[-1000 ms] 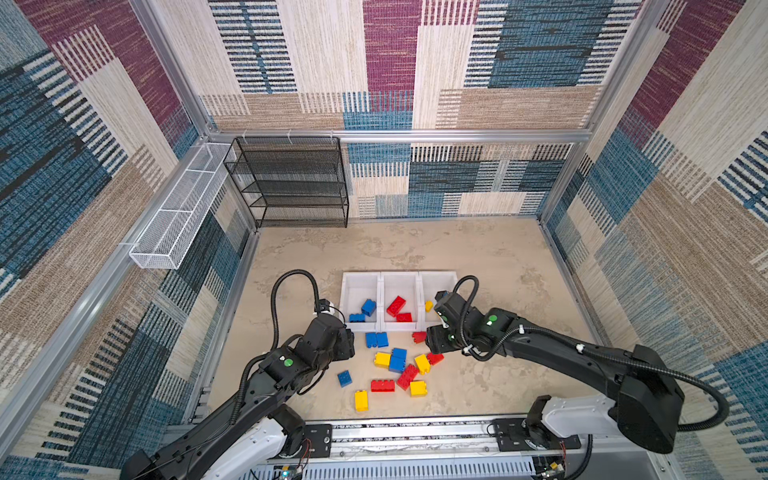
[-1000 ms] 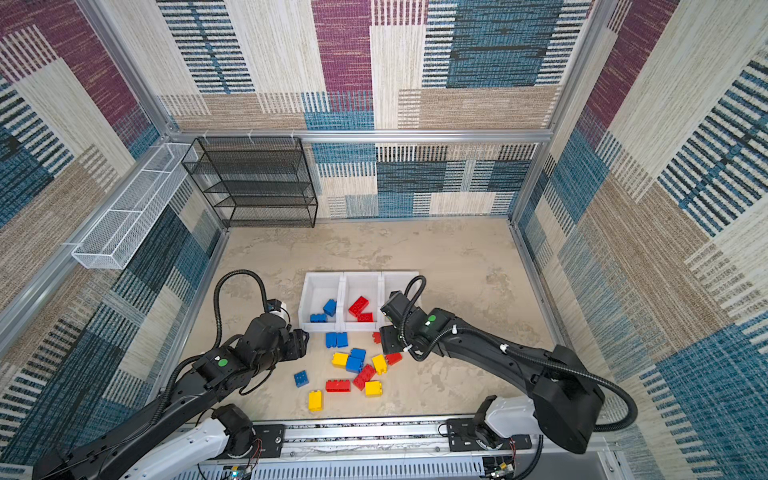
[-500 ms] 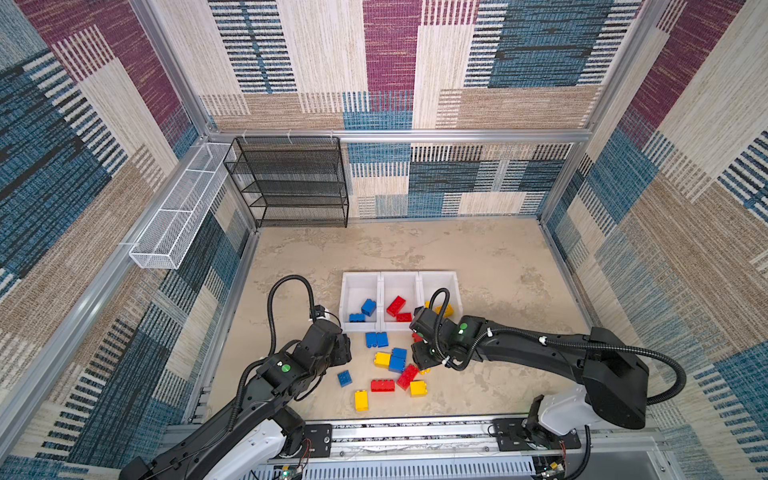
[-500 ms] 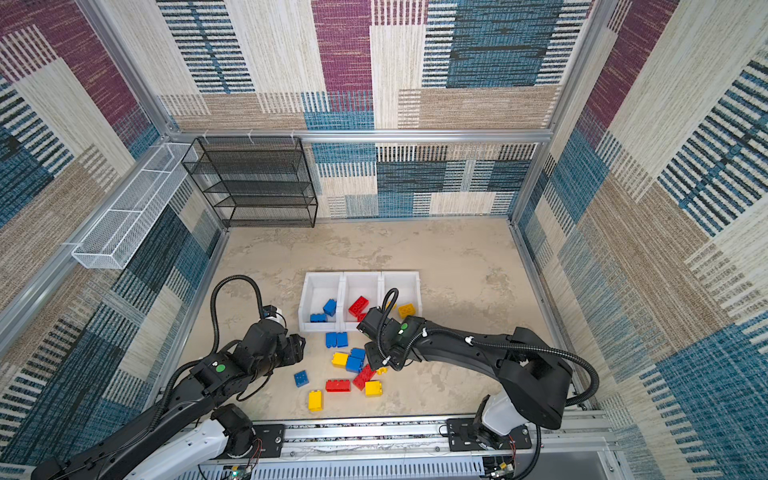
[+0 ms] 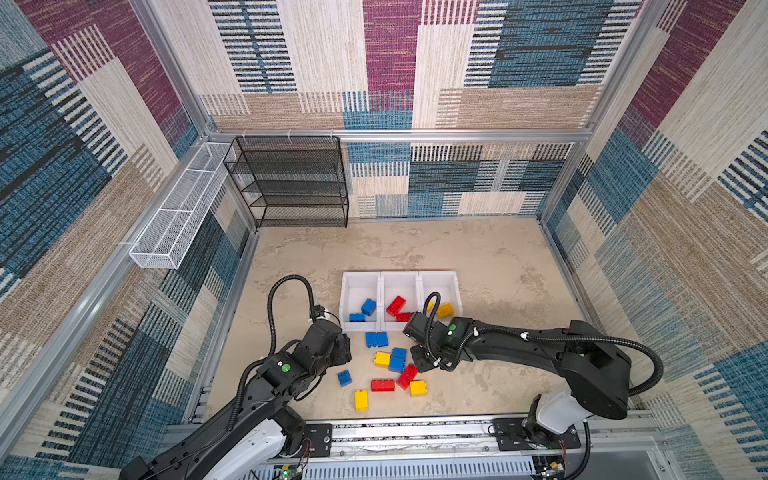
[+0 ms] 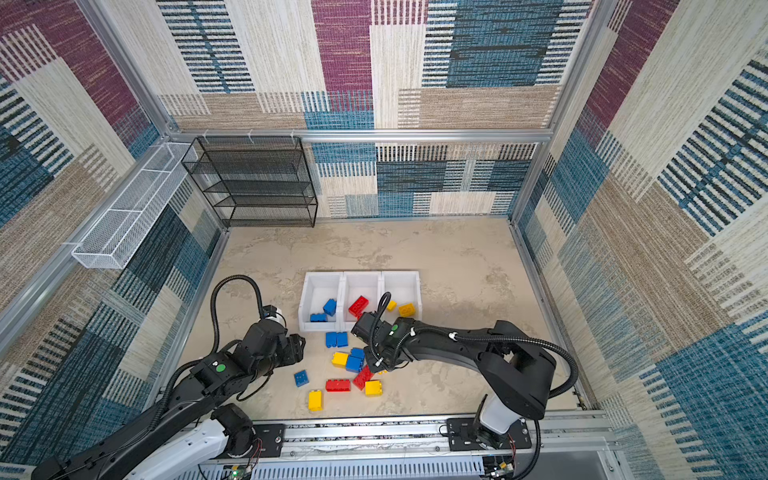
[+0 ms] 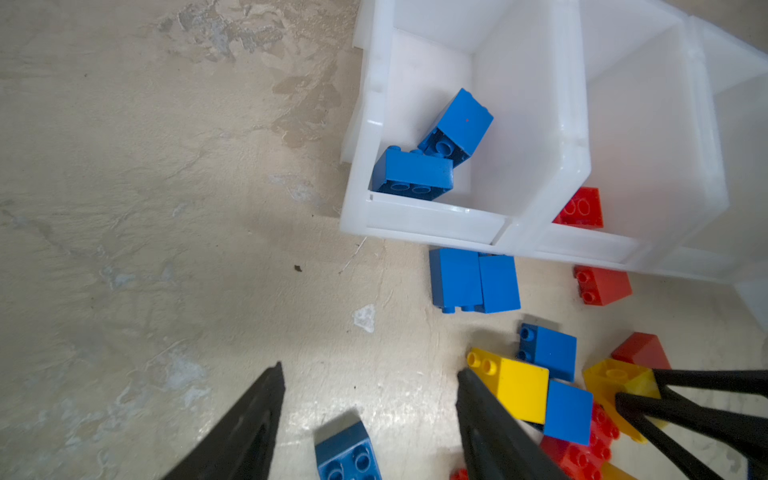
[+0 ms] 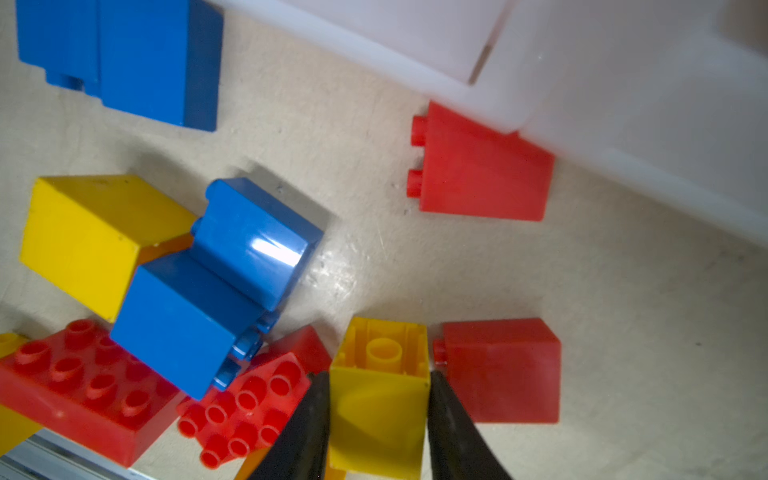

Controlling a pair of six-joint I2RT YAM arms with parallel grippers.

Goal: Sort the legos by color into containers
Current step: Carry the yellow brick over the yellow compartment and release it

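Three joined white containers hold two blue legos, red ones and yellow ones, one color per bin. Several loose legos lie in front of them. My right gripper is down in this pile, closing on a yellow lego that rests on the floor between red legos; in both top views the gripper hides it. My left gripper hangs open over bare floor, a small blue lego below its gap, also seen in a top view.
A black mesh rack stands at the back left and a white wire basket hangs on the left wall. An aluminium rail runs along the front edge. Padded walls enclose the floor.
My right gripper has moved from beside the yellow bin down into the loose pile and is closing on a yellow lego. The left gripper has barely moved and stays open.
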